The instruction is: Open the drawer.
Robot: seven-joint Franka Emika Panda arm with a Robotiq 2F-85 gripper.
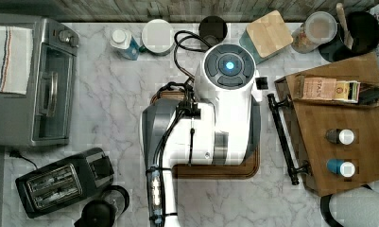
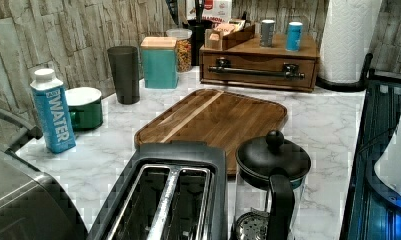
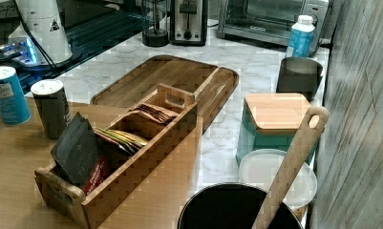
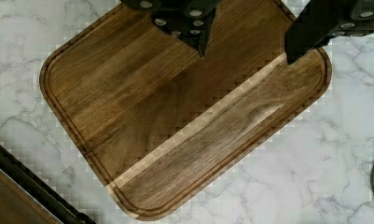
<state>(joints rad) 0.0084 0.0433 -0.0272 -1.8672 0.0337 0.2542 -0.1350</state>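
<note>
At the far end of the bench [image 2: 333,130] in the left view, against the stone wall, the drawer [image 2: 258,65] sits shut: its front lies flush with the wooden box around it, and no gap shows along its edges, so the task looks not yet begun. Nothing has hold of the handle [image 2: 258,73], a long black bar on two posts that runs the width of the drawer front. In the top view the same handle [image 1: 282,137] lies at the top view's right, just beside the right edge of the board [image 1: 215,171], and the arm [image 1: 211,118] hangs over that board, well short of the bar. The wrist view looks straight down on the board [image 4: 175,116], with the claw [image 4: 250,46] above it, its two dark fingers [image 4: 310,32] standing apart and holding nothing; the handle [image 4: 31,184] crosses one corner of that picture, off to the side of the fingers. So all of the work is left, as I judge it: bring the claw across to the bar, close on it, and pull the drawer out toward the board. The drawer itself is wide and shallow, of brown wood, with a top panel [image 1: 348,118] above it carrying two bottles [image 2: 280,34] and a tea caddy [image 3: 117,157]. The board lies in the path of the pull, so the drawer may have little room to slide before its handle comes over the board's edge.
</note>
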